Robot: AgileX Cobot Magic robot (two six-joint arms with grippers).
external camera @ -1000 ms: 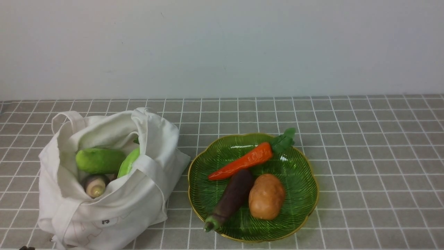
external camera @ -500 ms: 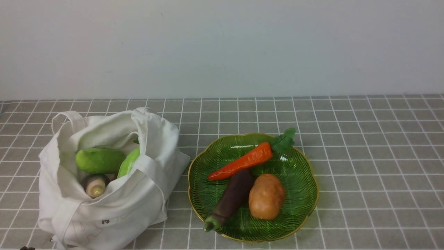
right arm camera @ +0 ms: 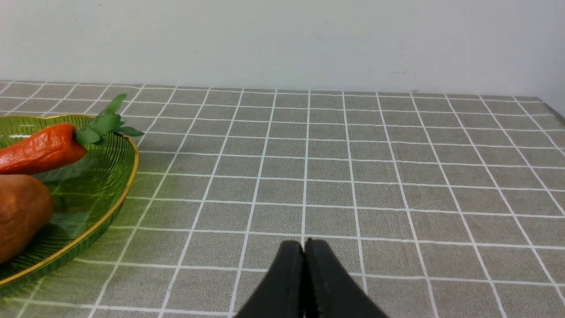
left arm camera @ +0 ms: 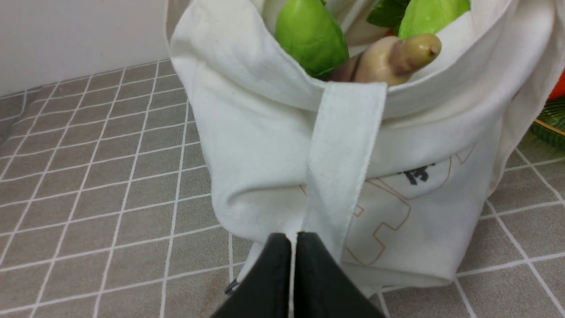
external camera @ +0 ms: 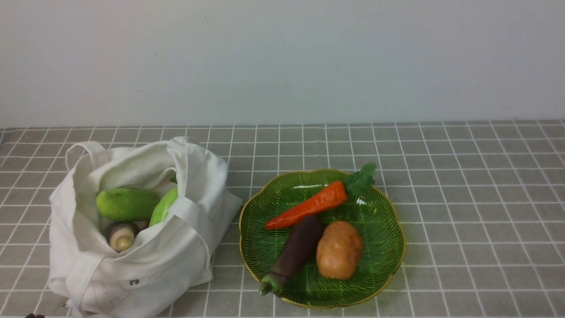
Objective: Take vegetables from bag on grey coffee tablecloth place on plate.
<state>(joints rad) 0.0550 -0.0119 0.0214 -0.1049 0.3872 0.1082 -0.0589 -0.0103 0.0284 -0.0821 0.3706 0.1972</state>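
Observation:
The white bag (external camera: 132, 256) stands open at the left on the grey coffee tablecloth (external camera: 463, 198). Inside it lie vegetables: a green oblong one (external camera: 126, 204), a lighter green one (external camera: 163, 206) and a pale stubby one (external camera: 121, 236). The green plate (external camera: 384, 265) beside it carries an orange carrot (external camera: 309, 205), a dark purple eggplant (external camera: 295, 251) and a brown potato (external camera: 339, 249). My left gripper (left arm camera: 293, 238) is shut with nothing in it, low in front of the bag (left arm camera: 247, 145) by its strap. Over bare cloth to the right of the plate (right arm camera: 88, 207), my right gripper (right arm camera: 304, 245) is shut and holds nothing.
A pale wall runs along the far edge of the cloth. Grid cloth stretches to the right of the plate. In the left wrist view the plate's rim (left arm camera: 549, 128) shows just past the bag.

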